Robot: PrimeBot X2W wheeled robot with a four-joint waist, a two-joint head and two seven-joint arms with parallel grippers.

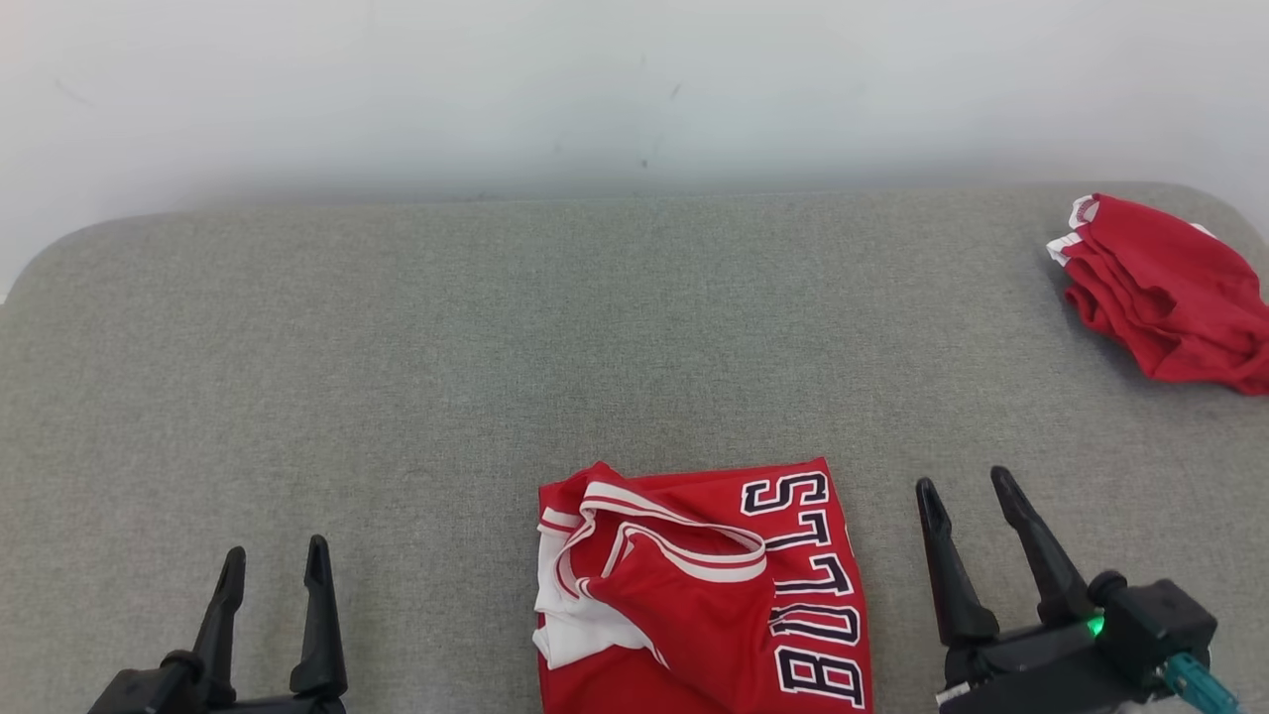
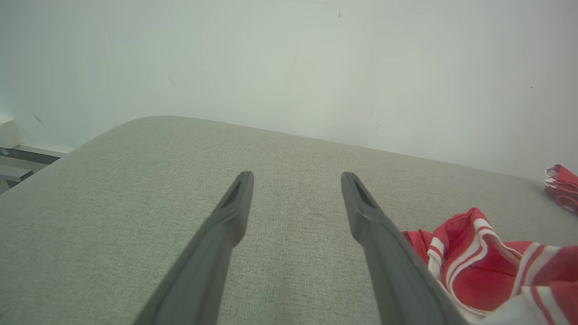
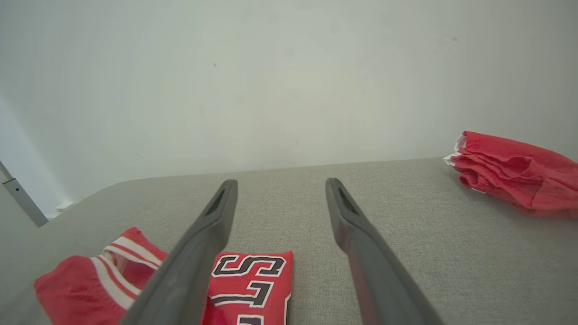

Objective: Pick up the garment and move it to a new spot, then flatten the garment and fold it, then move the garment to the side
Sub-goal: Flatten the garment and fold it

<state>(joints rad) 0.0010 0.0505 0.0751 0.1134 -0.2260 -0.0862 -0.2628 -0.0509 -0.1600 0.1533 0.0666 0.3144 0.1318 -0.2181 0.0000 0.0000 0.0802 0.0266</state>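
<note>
The garment (image 1: 704,595) is a red jersey with white trim and dark "BULLS" lettering, lying folded on the grey cushion at the near middle edge. It also shows at the lower right of the left wrist view (image 2: 487,271) and at the lower left of the right wrist view (image 3: 253,280). My left gripper (image 1: 275,565) stands open at the lower left, well apart from the jersey, with nothing between its fingers (image 2: 295,178). To the jersey's right my right gripper (image 1: 964,483) is open and empty too (image 3: 280,185).
A second red garment (image 1: 1170,297) lies crumpled at the cushion's far right corner, also seen in the right wrist view (image 3: 510,174). The grey cushion (image 1: 397,377) has rounded back corners and ends at a pale wall (image 1: 634,89).
</note>
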